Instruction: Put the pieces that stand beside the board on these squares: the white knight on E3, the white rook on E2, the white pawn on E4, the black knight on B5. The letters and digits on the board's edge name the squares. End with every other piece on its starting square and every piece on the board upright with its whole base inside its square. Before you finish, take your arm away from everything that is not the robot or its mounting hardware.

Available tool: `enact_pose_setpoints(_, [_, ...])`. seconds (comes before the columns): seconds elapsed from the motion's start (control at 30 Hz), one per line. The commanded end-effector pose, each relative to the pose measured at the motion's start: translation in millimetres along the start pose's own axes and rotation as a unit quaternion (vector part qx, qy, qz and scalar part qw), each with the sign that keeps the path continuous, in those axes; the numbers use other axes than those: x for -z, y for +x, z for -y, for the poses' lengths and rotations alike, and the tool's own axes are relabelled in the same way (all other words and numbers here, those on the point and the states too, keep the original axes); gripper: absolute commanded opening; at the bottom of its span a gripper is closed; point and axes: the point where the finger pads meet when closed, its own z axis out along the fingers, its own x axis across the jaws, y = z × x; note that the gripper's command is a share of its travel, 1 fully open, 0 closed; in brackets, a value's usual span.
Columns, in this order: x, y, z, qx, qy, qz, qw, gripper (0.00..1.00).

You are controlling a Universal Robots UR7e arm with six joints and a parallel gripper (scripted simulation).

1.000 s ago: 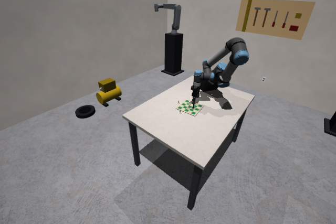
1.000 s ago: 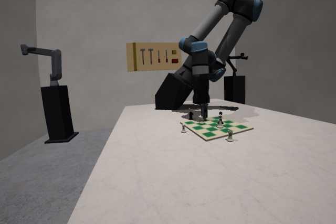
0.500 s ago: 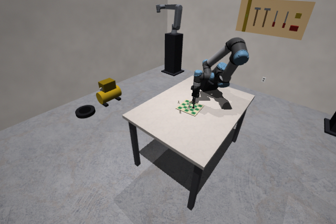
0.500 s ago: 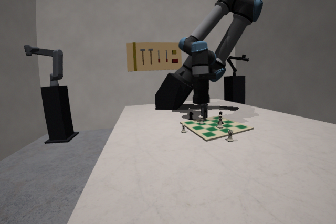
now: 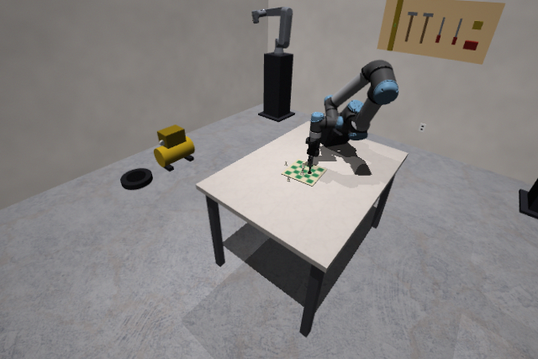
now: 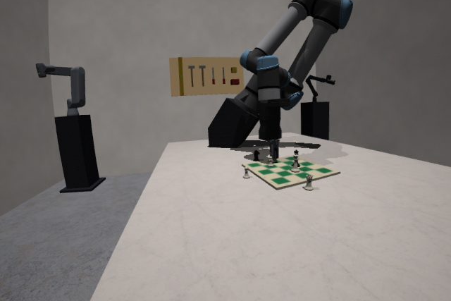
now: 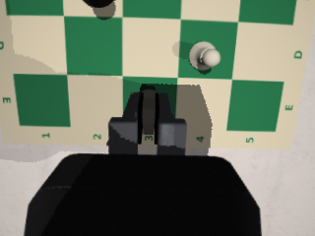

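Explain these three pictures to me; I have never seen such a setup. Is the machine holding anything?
It is one jointed robot arm standing on a table, ending in a two-finger gripper. The top view looks down from high in the room, the exterior view looks across the table, and the wrist view looks down past the fingers. A small green-and-cream chessboard lies on the table. A white rook, a white pawn and a black knight stand beside it. The gripper is shut on a pale piece, probably the white knight, low over square E3.
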Motion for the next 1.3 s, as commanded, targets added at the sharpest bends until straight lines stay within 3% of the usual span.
enact_pose_setpoints(0.0, [0.2,0.2,0.3,0.0,0.0,0.0,1.0,0.0])
enact_pose_setpoints(0.17, [0.2,0.2,0.3,0.0,0.0,0.0,1.0,0.0])
enact_pose_setpoints(0.2, [0.2,0.2,0.3,0.0,0.0,0.0,1.0,0.15])
enact_pose_setpoints(0.27, [0.2,0.2,0.3,0.0,0.0,0.0,1.0,0.15])
enact_pose_setpoints(0.3, [0.2,0.2,0.3,0.0,0.0,0.0,1.0,0.29])
enact_pose_setpoints(0.37, [0.2,0.2,0.3,0.0,0.0,0.0,1.0,0.29])
enact_pose_setpoints(0.4, [0.2,0.2,0.3,0.0,0.0,0.0,1.0,0.44])
enact_pose_setpoints(0.53, [0.2,0.2,0.3,0.0,0.0,0.0,1.0,0.44])
enact_pose_setpoints(0.57, [0.2,0.2,0.3,0.0,0.0,0.0,1.0,0.58])
enact_pose_setpoints(0.63, [0.2,0.2,0.3,0.0,0.0,0.0,1.0,0.58])
enact_pose_setpoints(0.67, [0.2,0.2,0.3,0.0,0.0,0.0,1.0,0.73])
enact_pose_setpoints(1.27, [2.7,0.2,0.3,0.0,0.0,0.0,1.0,0.73])
